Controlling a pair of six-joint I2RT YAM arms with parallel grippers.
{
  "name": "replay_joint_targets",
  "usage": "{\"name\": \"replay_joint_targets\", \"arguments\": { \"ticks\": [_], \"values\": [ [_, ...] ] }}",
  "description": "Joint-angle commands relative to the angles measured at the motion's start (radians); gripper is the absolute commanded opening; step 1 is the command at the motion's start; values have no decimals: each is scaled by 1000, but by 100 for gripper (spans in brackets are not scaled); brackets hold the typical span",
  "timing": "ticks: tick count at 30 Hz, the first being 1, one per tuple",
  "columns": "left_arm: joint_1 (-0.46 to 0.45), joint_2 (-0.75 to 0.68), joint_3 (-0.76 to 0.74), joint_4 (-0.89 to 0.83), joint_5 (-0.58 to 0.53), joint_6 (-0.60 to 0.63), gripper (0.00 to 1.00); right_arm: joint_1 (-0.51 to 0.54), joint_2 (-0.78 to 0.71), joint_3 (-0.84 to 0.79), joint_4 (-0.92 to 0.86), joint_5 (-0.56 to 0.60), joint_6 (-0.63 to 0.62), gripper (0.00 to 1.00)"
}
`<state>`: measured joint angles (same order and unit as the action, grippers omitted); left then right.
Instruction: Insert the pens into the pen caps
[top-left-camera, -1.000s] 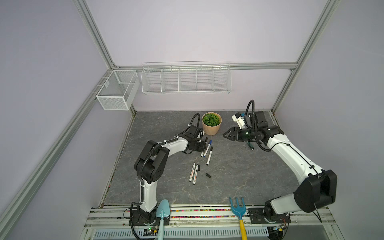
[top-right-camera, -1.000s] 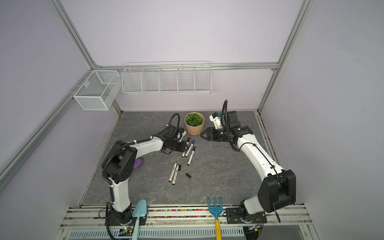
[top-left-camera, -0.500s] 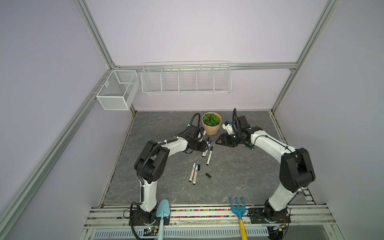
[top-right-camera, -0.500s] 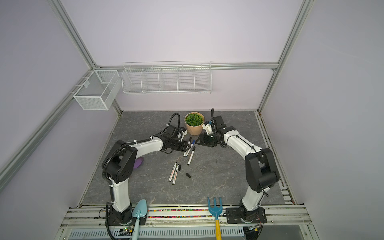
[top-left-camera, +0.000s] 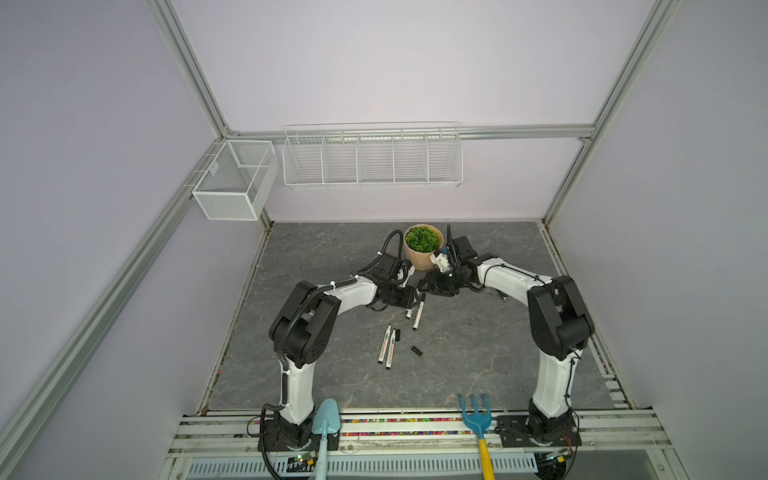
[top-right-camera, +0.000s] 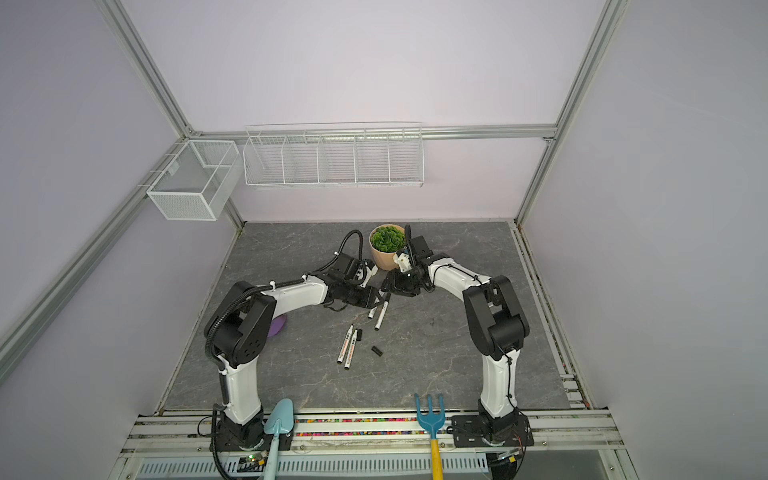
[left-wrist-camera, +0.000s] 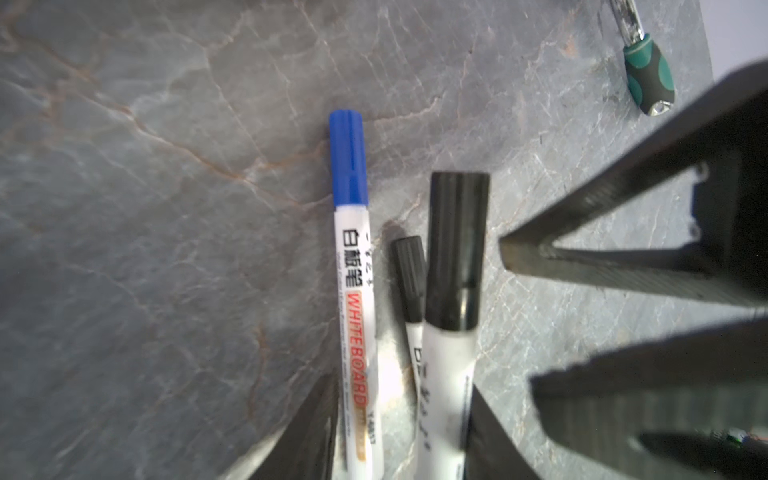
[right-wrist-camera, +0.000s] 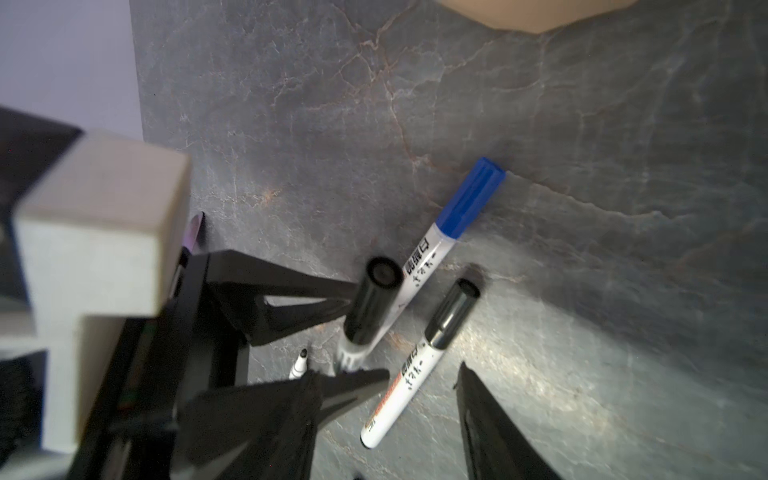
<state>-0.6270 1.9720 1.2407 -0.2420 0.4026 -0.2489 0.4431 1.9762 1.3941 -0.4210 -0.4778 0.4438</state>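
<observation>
Blur softens the capped pen clamped in the left pincer.

Grey, brown-veined stone worktop
Slim white blue-capped plastic pen, red-and-black lettering; slim white black-capped plastic pen.

The table looks like matt, veined grey stone. The black-capped pen has a smooth white plastic barrel and a glossy, ribbed cap; the tool has a shiny metal shaft.
</observation>
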Motion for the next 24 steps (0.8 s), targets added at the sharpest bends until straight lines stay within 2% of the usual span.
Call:
{"name": "replay_joint_targets", "arguments": {
  "ticks": [1,14,20,24],
  "values": [
    [-4,-14,-14,11,28,17,44,8,37,27,25,2,29,56],
    [-4,-21,-15,68,29,-2,45,9,94,10,18,57,26,55],
    [-4,-23,-39,118,93,-16,54,9,113,21,18,68,19,55],
    [-4,-36,-61,144,126,-20,56,9,125,28,15,78,19,54]
  ]
}}
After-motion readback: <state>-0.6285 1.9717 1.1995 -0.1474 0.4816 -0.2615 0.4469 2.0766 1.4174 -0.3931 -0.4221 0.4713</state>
